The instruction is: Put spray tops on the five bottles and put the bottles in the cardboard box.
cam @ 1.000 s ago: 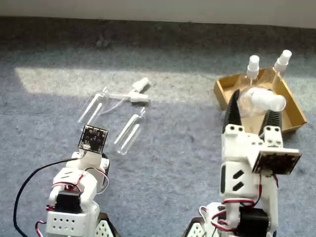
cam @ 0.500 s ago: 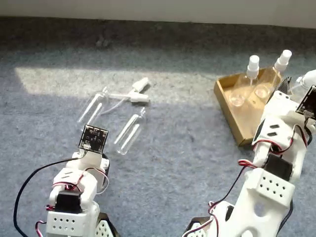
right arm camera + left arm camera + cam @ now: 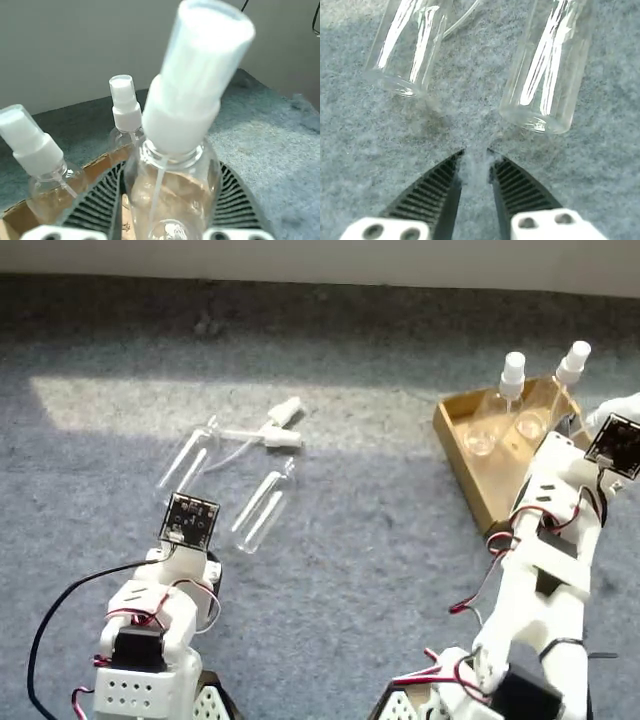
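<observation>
Two clear capless bottles (image 3: 188, 458) (image 3: 262, 505) lie on the carpet, with two loose spray tops (image 3: 283, 412) (image 3: 280, 438) just beyond them. My left gripper (image 3: 475, 155) hovers close before the bases of those bottles (image 3: 407, 45) (image 3: 547, 65), its fingers drawn to a narrow slit and holding nothing. My right gripper (image 3: 170, 200) is shut on a clear bottle (image 3: 172, 185) with a white spray top (image 3: 200, 75), held upright at the right end of the cardboard box (image 3: 470, 465). Two capped bottles (image 3: 500, 405) (image 3: 545, 400) stand inside the box.
Grey carpet covers the floor, with a sunlit band behind the loose bottles. The left arm (image 3: 150, 630) sits at the front left. A pale wall runs along the back. Open carpet lies between the loose bottles and the box.
The right arm has swung from in front of the box to its right end, carrying the capped bottle and tipping it upright. The left arm has stayed still.
</observation>
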Controlling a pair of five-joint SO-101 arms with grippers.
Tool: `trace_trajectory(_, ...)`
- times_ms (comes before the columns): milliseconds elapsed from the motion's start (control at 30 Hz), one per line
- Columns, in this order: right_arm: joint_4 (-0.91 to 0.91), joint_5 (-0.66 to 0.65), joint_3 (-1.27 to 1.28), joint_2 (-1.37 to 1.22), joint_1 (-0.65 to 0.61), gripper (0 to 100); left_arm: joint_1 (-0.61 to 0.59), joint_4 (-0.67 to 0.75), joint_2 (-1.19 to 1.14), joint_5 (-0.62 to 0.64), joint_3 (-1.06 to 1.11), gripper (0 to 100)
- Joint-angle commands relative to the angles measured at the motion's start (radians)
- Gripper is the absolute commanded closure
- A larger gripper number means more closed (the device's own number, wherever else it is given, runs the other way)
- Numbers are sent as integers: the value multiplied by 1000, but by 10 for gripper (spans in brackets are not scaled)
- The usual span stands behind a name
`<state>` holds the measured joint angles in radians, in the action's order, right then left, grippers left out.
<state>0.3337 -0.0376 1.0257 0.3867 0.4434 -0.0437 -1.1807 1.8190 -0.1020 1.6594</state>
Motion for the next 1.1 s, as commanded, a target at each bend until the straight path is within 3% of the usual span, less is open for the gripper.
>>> trace_trajectory(0, 154, 2, -13, -73, 13, 887, -1, 3, 12, 9, -4, 969)
trace_trajectory(233, 351, 0, -15, -236, 22, 885, 1, 26, 12, 8, 33, 966)
trace_trajectory(1067, 351, 5, -259, -522, 21, 882, 1, 48, 12, 8, 33, 969)
